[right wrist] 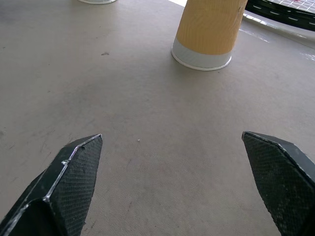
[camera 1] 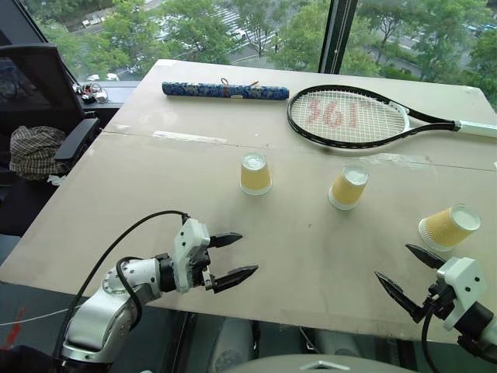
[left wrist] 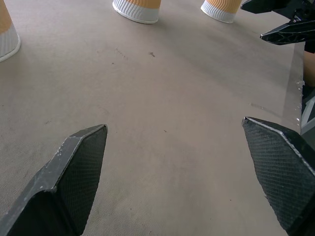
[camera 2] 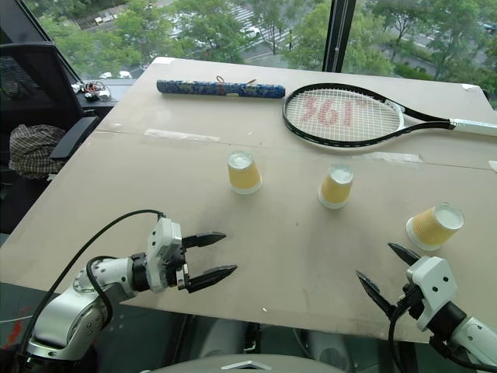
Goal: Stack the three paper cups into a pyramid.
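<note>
Beige table (camera 1: 233, 256) beside windows (camera 1: 233, 27); black chair (camera 1: 39, 85) at left.

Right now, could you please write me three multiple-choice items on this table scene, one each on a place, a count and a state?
1. Where does the tennis racket lie?
A. On the table's far side, beyond the paper cups
B. Between the two grippers
C. On the black chair

2. How many paper cups are on the table?
A. Two
B. Three
C. Five

3. How do the cups stand?
A. Nested in one stack
B. Built into a pyramid
C. Apart, each upside down on its rim

Answers:
1. A: the racket lies beyond the left cup, middle cup and right cup.
2. B: three cups are visible.
3. C: gaps separate them, white bases up; the left gripper and right gripper have their fingers open and hold nothing.
</note>
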### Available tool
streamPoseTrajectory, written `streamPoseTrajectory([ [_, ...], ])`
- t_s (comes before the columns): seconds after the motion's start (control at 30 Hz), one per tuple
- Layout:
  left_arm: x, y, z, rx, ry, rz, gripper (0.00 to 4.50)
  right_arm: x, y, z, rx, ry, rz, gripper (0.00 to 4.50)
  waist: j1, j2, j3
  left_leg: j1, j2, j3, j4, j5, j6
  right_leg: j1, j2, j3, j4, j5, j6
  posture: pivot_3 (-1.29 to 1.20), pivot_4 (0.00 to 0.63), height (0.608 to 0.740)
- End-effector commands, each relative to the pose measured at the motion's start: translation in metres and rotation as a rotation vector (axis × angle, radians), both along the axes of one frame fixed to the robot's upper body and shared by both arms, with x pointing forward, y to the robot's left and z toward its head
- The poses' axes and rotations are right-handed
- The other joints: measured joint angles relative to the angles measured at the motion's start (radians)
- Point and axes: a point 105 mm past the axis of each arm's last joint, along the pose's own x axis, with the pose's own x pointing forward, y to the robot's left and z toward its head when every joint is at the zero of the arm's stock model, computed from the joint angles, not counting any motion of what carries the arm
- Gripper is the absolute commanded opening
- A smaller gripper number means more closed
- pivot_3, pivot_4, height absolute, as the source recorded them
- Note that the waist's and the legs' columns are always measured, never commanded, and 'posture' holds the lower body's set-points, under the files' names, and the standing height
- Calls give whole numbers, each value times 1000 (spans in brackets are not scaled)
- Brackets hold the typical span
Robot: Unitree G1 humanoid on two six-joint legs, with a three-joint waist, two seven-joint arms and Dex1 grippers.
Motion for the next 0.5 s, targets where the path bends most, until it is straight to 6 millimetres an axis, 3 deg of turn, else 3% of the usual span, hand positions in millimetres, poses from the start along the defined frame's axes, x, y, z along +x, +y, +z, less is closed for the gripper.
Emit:
streamPoseTrajectory([
  [0.03,3,-4,21,-26,-67,-31,4500,13,7,14,9,-101,-11,4489,0,0,0,0,0,0,0,0,0,0,0,0,0,0,0,0,150,740],
  [0.27,8,-12,43,-96,-163,-74,4500,61,34,36,59,-194,-35,4489,-7,0,0,1,0,1,0,0,0,0,2,1,0,1,-2,0,150,740],
  [0.5,1,-2,43,-88,-184,-68,4500,121,38,50,108,-193,-197,4489,-7,0,0,0,-1,1,-1,0,0,-1,6,1,0,1,-2,0,150,740],
])
